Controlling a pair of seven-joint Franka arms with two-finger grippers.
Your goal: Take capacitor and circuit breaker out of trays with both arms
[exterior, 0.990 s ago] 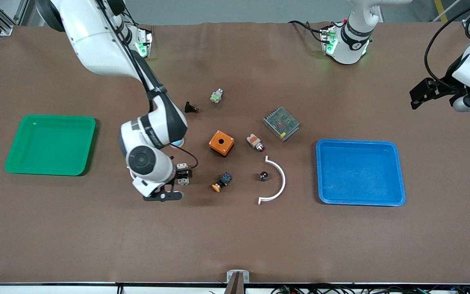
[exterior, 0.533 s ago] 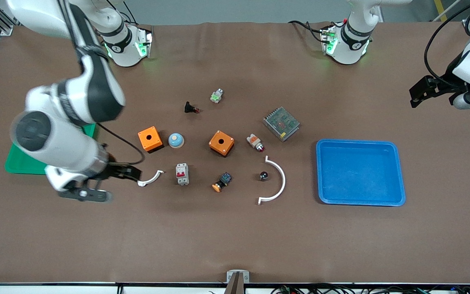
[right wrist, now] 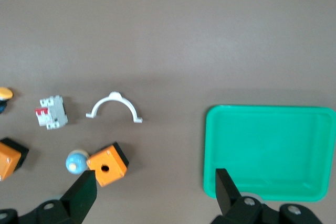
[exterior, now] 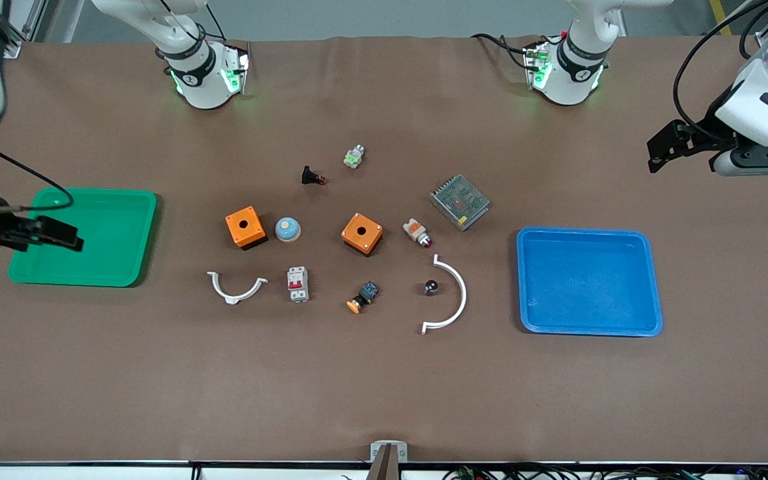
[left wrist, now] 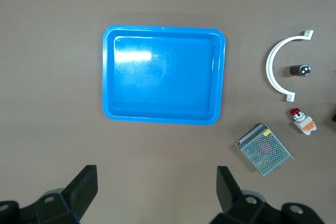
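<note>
- Circuit breaker (exterior: 298, 284) is lying flat on the table between the small white curved clip (exterior: 237, 287) and the black push-button with the orange cap (exterior: 361, 298), nearer the front camera than the two orange boxes (exterior: 245, 227); a second ago the right gripper (exterior: 47, 235) was standing right over it, so it is reading as just set down and let go.
- Capacitor (exterior: 431, 287) is resting on the table inside the bend of the large white arc (exterior: 449, 295), between the push-button and the blue tray (exterior: 651, 280), unmoved over the last second.
- Both trays, blue and green tray (exterior: 147, 240), are showing nothing inside, so the task is looking finished, to my judgement.
- Right gripper is now hanging over the green tray at the right arm's end of the table, jaws spread wide and carrying nothing, having swung well clear of the parts.
- Left gripper (exterior: 684, 141) is waiting above bare table at the left arm's end, jaws wide and holding nothing.
- Right wrist view is showing the circuit breaker (right wrist: 51, 112), the clip and the green tray's bare floor (right wrist: 315, 187), but not the capacitor.
- Left wrist view is giving the capacitor (left wrist: 300, 70) with its shiny end, and the blue tray (left wrist: 107, 77), while missing the breaker.
</note>
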